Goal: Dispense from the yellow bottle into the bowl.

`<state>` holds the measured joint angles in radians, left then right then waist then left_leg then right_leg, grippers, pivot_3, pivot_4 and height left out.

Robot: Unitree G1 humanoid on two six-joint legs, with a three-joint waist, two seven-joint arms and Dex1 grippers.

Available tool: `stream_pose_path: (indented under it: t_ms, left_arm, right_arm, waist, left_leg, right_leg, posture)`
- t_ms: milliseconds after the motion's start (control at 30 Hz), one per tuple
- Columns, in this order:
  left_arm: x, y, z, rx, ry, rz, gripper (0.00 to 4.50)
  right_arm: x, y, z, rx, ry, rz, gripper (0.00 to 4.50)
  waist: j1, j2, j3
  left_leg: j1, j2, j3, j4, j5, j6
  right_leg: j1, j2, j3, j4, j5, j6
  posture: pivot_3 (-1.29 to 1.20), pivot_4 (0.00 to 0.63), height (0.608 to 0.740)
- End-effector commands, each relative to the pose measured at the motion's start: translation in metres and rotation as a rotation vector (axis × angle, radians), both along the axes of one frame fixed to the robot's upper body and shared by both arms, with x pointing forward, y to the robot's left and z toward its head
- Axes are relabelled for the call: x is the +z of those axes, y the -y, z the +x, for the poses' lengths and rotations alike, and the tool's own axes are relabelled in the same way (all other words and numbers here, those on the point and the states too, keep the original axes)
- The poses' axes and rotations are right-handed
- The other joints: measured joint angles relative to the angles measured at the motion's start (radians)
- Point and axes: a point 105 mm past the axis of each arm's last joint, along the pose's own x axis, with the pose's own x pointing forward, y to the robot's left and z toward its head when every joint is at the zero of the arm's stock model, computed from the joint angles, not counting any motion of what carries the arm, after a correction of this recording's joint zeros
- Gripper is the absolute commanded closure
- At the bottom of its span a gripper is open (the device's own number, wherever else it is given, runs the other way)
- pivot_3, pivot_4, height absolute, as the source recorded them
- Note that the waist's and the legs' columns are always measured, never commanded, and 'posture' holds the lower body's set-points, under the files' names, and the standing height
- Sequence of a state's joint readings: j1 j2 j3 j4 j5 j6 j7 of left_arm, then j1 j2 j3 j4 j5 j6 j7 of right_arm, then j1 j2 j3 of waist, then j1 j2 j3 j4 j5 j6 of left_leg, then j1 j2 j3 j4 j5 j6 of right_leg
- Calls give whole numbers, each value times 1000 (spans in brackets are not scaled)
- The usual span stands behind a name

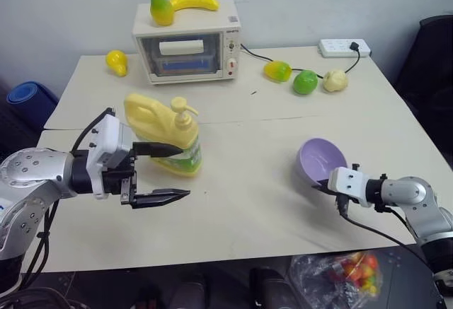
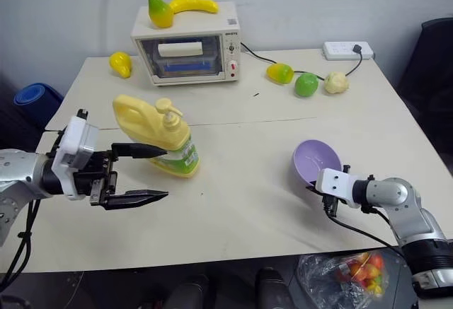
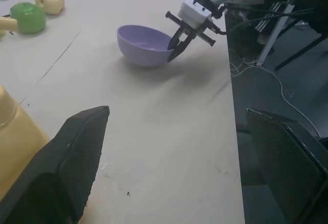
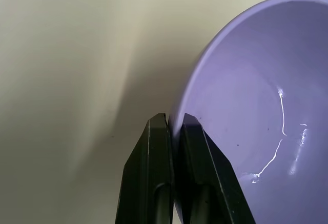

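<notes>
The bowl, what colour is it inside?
Plain lavender purple, no pattern; the bowl shows best in the right wrist view, its rim pinched by the right gripper.

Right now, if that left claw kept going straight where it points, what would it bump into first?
Probably nothing soon: past the open left gripper lies bare table, the bowl farther off. The yellow bottle sits just beside its line.
</notes>
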<state>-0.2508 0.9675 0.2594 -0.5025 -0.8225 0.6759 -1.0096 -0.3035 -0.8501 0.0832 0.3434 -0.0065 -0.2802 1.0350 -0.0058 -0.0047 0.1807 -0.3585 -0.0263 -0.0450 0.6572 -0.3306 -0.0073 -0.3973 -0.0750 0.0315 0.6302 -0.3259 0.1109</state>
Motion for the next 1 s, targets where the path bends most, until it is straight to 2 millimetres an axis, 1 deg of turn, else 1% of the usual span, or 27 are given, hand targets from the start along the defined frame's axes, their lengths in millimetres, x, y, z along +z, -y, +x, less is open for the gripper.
stream_pose_path:
  t_ms: [33, 167, 267, 333, 433, 533, 600, 633, 700, 767, 800, 833, 900, 1000]
  left_arm:
    - [7, 2, -1, -16, 34, 2, 0]
    - [8, 2, -1, -17, 38, 4, 0]
    - [13, 0, 1, -19, 50, 9, 0]
    - [20, -2, 3, -28, 66, 14, 0]
    - [35, -6, 5, -49, 84, 10, 0]
    - [60, -12, 9, -66, 111, -12, 0]
    - [78, -18, 13, -72, 131, -29, 0]
    - [84, -20, 14, -75, 137, -35, 0]
    - [106, -25, 20, -83, 171, -44, 0]
    - [123, -28, 25, -89, 198, -51, 0]
    - [128, -30, 27, -87, 205, -53, 0]
    - [132, -32, 31, -82, 217, -45, 0]
    - [135, -37, 37, -69, 238, -10, 0]
    - [135, -38, 39, -78, 245, 19, 0]
  right_arm:
    - [11, -2, 3, 26, 57, -1, 4431]
    - [25, -6, 6, 76, 104, -58, 4431]
    - [45, -13, 6, 162, 126, -119, 4431]
    - [63, -22, 2, 249, 118, -157, 4431]
    - [89, -39, -4, 371, 100, -201, 4431]
    - [116, -66, -10, 515, 81, -220, 4431]
    - [127, -83, -15, 612, 61, -246, 4431]
    - [130, -88, -16, 645, 52, -259, 4431]
    - [137, -107, -18, 742, 45, -301, 4431]
    - [142, -123, -17, 810, 50, -330, 4431]
    - [143, -128, -16, 830, 51, -339, 4431]
    - [144, -134, -16, 850, 49, -349, 4431]
    - [143, -145, -11, 867, 38, -382, 4431]
    - [140, -154, -3, 864, 32, -441, 4431]
  waist:
    - [0, 0, 0]
    - [-3, 0, 0]
    - [-5, 0, 0]
    - [-6, 0, 0]
    - [-10, 0, 0]
    - [-18, -1, 2]
    - [-23, 0, 2]
    - [-25, -1, 3]
    - [-25, -1, 3]
    - [-24, -1, 3]
    - [-24, -1, 3]
    - [-24, -1, 3]
    - [-24, -1, 3]
    - [-25, -1, 3]
  left_leg:
    - [0, 0, 0, 0, 0, 0]
    - [0, 0, 0, 1, 0, 0]
    - [0, 0, 0, 2, 0, 0]
    - [0, 0, 0, 2, 0, 0]
    - [0, 1, 0, 3, 0, 0]
    - [0, 1, 0, 3, 0, 0]
    - [0, 1, -1, 4, 0, 0]
    - [-1, 1, -1, 4, 0, 0]
    - [-1, 2, -1, 4, -1, -1]
    - [-2, 2, -1, 5, -1, -1]
    - [-9, 1, 0, 7, -1, -2]
    - [-14, 1, 0, 9, 0, -2]
    - [-15, 0, 0, 9, 0, -2]
    - [-19, 0, 0, 9, 0, -2]
  right_leg:
    - [0, 0, 0, 0, 0, 0]
    - [0, 0, 0, 1, 0, 0]
    - [0, 0, 0, 2, 0, 0]
    - [0, 0, 0, 2, 0, 0]
    - [0, 1, 0, 3, 0, 0]
    - [0, 2, 0, 3, 0, 0]
    - [0, 2, -1, 3, 0, 0]
    - [0, 2, -1, 3, 0, 0]
    - [-1, 2, -1, 4, 0, 0]
    - [-4, 2, -1, 7, 0, 0]
    - [-11, 2, -2, 8, 0, 0]
    - [-15, 2, -2, 10, 0, 0]
    - [-19, 2, -2, 14, 0, 0]
    - [-23, 2, -3, 15, 0, 0]
  posture:
    - [0, 150, 740]
    - [0, 150, 740]
    - [0, 150, 740]
    - [0, 150, 740]
    - [0, 150, 740]
    - [0, 150, 740]
    - [0, 150, 740]
    - [0, 150, 740]
    - [0, 150, 740]
    - [0, 150, 740]
    - [0, 150, 740]
    - [0, 150, 740]
    - [0, 150, 740]
    - [0, 150, 740]
